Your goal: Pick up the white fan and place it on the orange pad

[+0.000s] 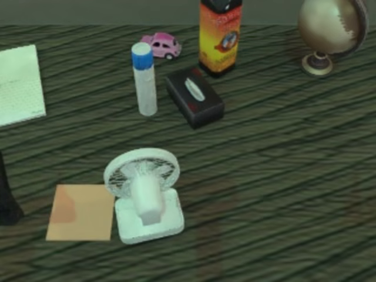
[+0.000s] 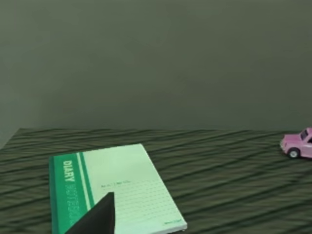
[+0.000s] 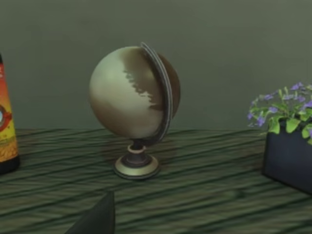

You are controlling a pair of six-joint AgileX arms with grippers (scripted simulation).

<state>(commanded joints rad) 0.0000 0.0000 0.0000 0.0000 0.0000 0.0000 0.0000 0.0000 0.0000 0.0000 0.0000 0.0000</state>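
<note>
You'll find the white fan [image 1: 145, 197] standing upright in the lower left-centre of the top view, its round grille head above a rounded square base. Just beside that base, on its left, the orange pad [image 1: 81, 212] lies flat, apparently just touching the base's edge. Above the fan stand a white bottle with a blue cap [image 1: 144, 79], a dark tissue box [image 1: 194, 97], a pink toy car [image 1: 161, 44] and an orange bottle [image 1: 220, 36]. A notepad [image 1: 20, 84] sits at the upper left, a globe [image 1: 330, 32] at the upper right. You only see the left arm [image 1: 7, 200] at the left edge; whether either gripper is wide or narrow cannot be told.
</note>
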